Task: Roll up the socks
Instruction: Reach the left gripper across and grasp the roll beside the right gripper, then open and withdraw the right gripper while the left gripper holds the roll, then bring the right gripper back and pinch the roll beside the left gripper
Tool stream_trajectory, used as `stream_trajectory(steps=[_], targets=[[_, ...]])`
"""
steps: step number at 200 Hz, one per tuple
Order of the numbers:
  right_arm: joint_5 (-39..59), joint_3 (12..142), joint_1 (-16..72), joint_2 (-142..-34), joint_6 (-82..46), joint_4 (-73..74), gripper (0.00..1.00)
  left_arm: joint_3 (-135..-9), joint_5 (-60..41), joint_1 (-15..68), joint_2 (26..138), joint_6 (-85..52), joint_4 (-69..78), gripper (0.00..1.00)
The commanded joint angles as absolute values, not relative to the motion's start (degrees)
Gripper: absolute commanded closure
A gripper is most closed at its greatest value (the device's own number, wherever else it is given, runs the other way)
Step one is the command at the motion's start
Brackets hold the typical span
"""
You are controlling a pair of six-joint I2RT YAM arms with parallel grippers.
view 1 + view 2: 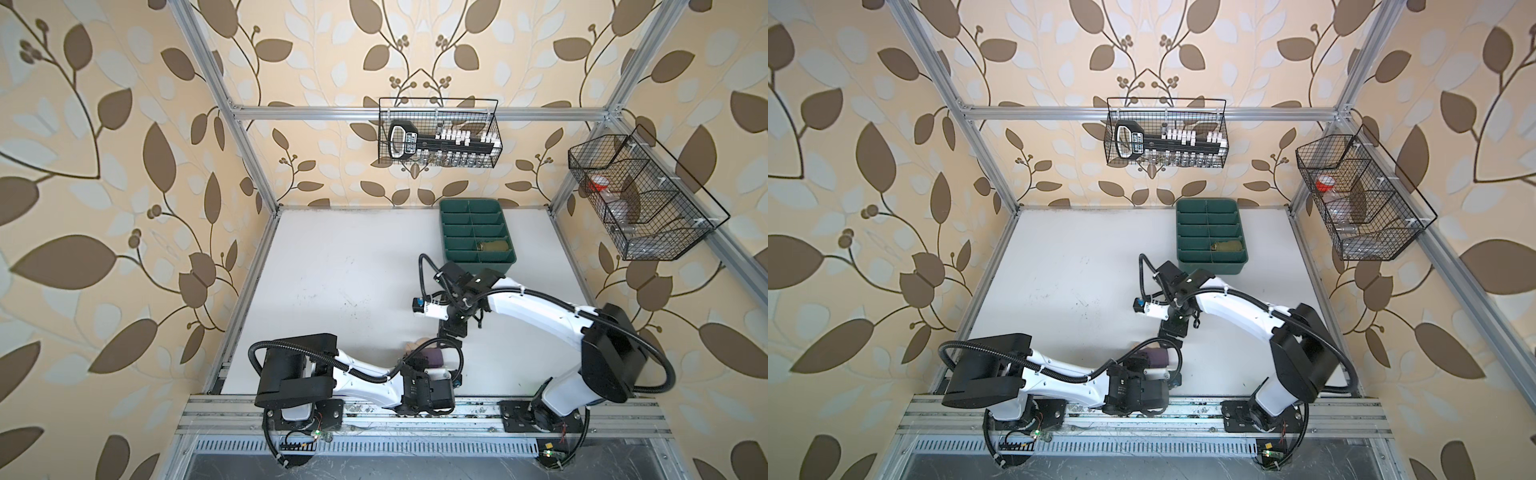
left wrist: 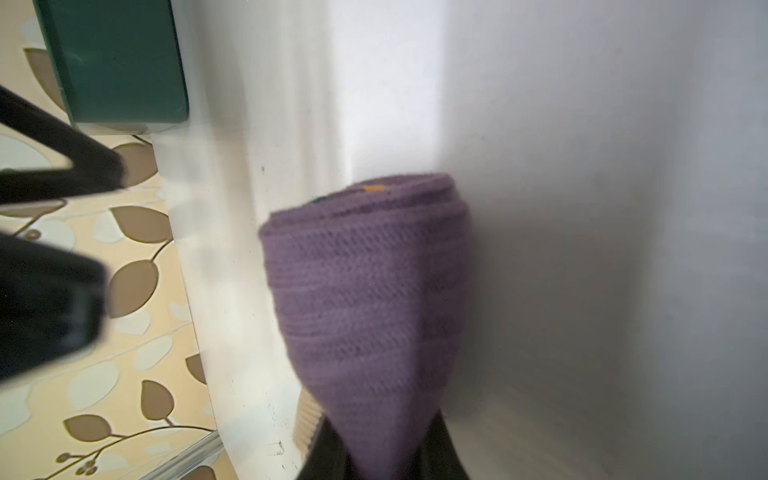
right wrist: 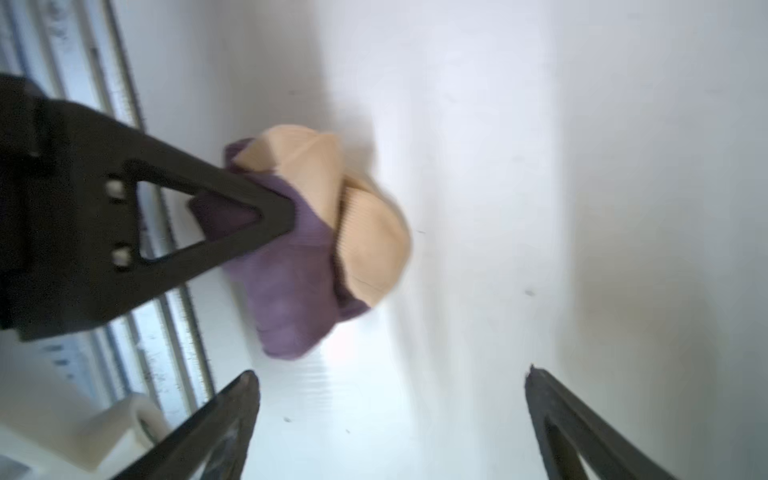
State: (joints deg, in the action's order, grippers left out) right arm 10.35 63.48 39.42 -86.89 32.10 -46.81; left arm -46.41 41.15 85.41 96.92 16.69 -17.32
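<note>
Tally: one olive sock [image 1: 494, 246] in dark green divided tray [image 1: 469, 257], one o'clock; left hand [image 2: 382, 461] clamps one purple ribbed sock [image 2: 365, 291]; right hand [image 3: 390, 374] apart.

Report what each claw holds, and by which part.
The left claw pinches the rolled purple sock at one end of the roll. The right claw is open, holding nothing.

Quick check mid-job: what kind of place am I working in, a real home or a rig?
Most likely a robot test cell dressed like a home: leaf wallpaper hangs behind a bare aluminium frame, with a white tabletop and a wire basket hung on it.
</note>
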Motion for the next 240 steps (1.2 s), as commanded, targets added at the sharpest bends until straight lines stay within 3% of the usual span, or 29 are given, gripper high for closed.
stream_trajectory(steps=[1, 42, 76, 106, 158, 197, 240], targets=[[1.58, 61.76, 35.60, -79.28, 27.77, -40.37, 0.00, -48.83, 29.02, 83.71, 98.18, 17.74, -22.34, 1.00], [-9.66, 56.06, 26.32, -55.98, 20.37, -28.36, 0.00, -56.27, 11.93, 77.08, 98.46, 17.91, -32.45, 1.00], [-4.48, 46.15, 24.51, -36.90, 25.42, -21.29, 0.00, -64.66, -2.27, 72.01, 103.14, 17.97, -41.86, 0.99], [2.14, 43.02, 24.61, -26.46, 36.24, -28.32, 0.00, -68.94, -9.78, 69.09, 108.92, 16.32, -45.45, 0.99], [16.87, 44.46, 27.03, -15.34, 59.24, -53.86, 0.00, -71.16, -22.57, 64.35, 115.63, 10.68, -45.16, 0.99], [16.56, 41.89, 33.98, -15.88, 58.80, -63.46, 0.00, -69.44, -30.95, 61.00, 120.11, 6.05, -41.30, 0.99], [18.15, 36.56, 37.61, -17.76, 57.06, -60.48, 0.00, -64.66, -33.36, 58.94, 121.04, 0.12, -33.84, 0.99]])
